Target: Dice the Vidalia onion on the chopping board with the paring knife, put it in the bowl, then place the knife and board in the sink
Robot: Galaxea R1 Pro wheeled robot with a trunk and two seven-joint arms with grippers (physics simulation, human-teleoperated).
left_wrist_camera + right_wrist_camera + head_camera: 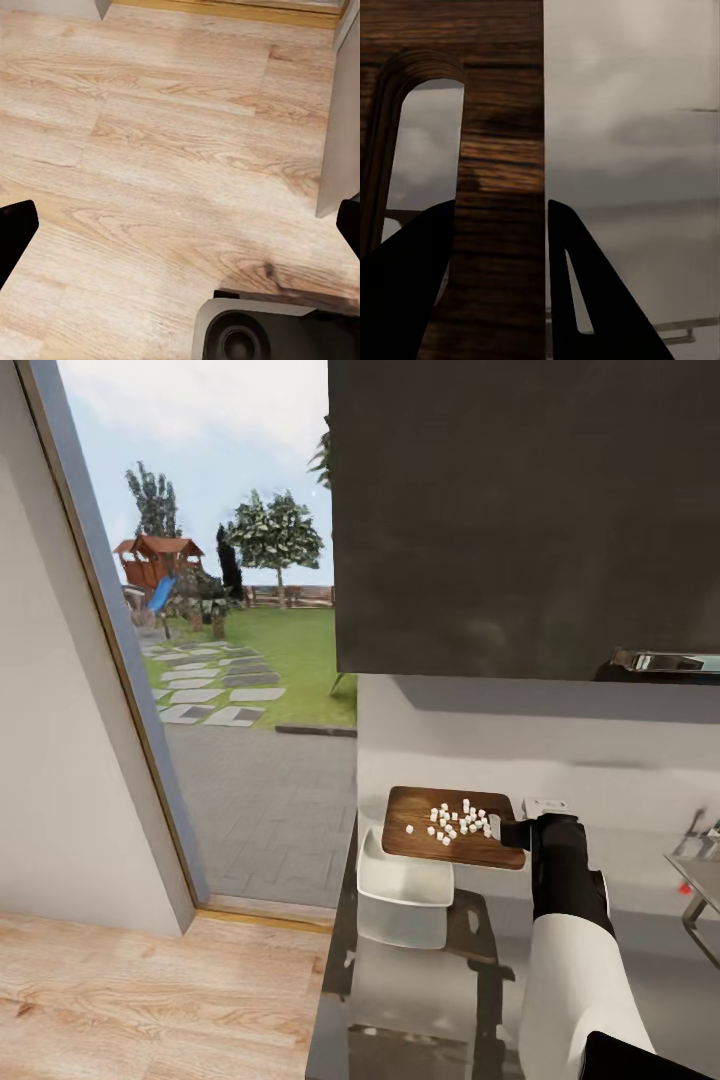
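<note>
The grey countertop (600, 960) is bearing the white bowl (405, 885). Above the bowl, the right gripper (512, 832) is clamping the chopping board (455, 827) by its handle end, diced onion (458, 821) lying on it. The left gripper (180, 225) is hanging spread apart over wooden floor (150, 150).

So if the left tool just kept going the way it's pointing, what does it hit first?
The wooden floor. The left tool points down at bare planks, fingers wide apart, nothing held. The robot's own base sits at the view's edge, seemingly off that line, though depth is unclear.
</note>
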